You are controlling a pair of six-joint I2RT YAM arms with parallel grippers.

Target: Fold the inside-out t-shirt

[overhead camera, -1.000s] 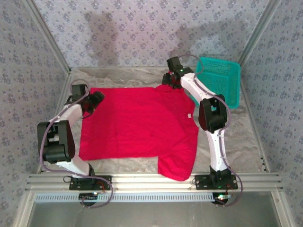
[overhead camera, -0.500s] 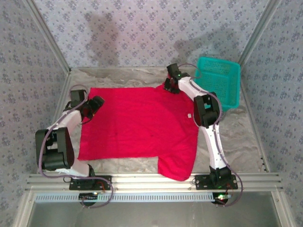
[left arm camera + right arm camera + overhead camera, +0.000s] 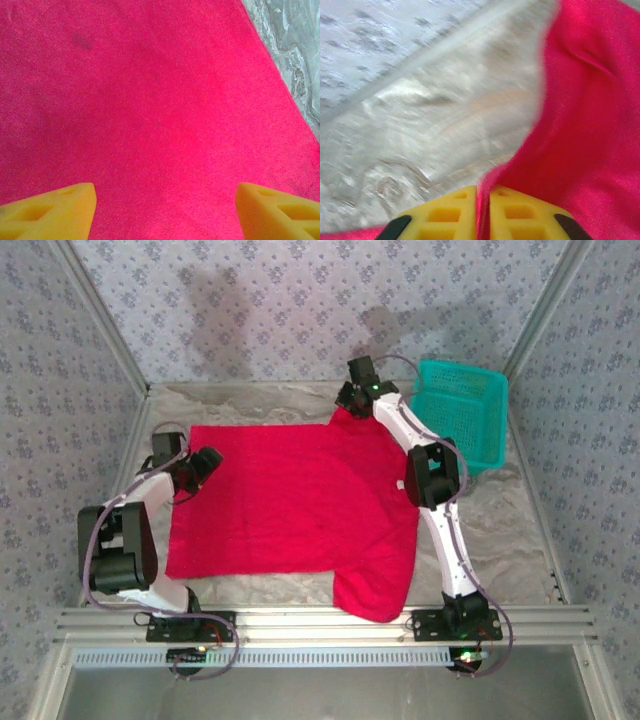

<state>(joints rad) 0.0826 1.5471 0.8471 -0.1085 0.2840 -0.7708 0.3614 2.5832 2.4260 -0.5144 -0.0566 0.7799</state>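
The t-shirt [image 3: 290,500] is about as easy-going as cargo gets: light, floppy cotton-looking cloth with no stiffness at all. It'll drape and sag wherever it isn't supported, so lifting it by one point would probably just bunch it up. The best places to grab look like the corners and edges (sleeve ends, shoulders, hem), ideally two at once so the fold line stays straight. It shouldn't be slippery against those foam fingers, and there's nothing fragile to worry about.

Looks-wise, it's plain bright red with no print and a small white tag [image 3: 398,483] near the right-hand edge, which suggests the neck points right and the hem left. It's spread mostly flat in the middle of the table [image 3: 510,530], between the two arms, with one sleeve [image 3: 375,595] sticking out toward the near edge. There are only light wrinkles, and no fold is made yet.

The right gripper [image 3: 483,197] is out at the far right corner of the shirt, pinched closed with a thin ridge of red cloth caught between its yellow fingers, so it has hold of that corner. The left gripper [image 3: 165,200] hangs over the far left part of the cloth with its fingers spread wide and nothing in them.

A teal basket [image 3: 470,405] sits off at the far right, apart from the shirt.
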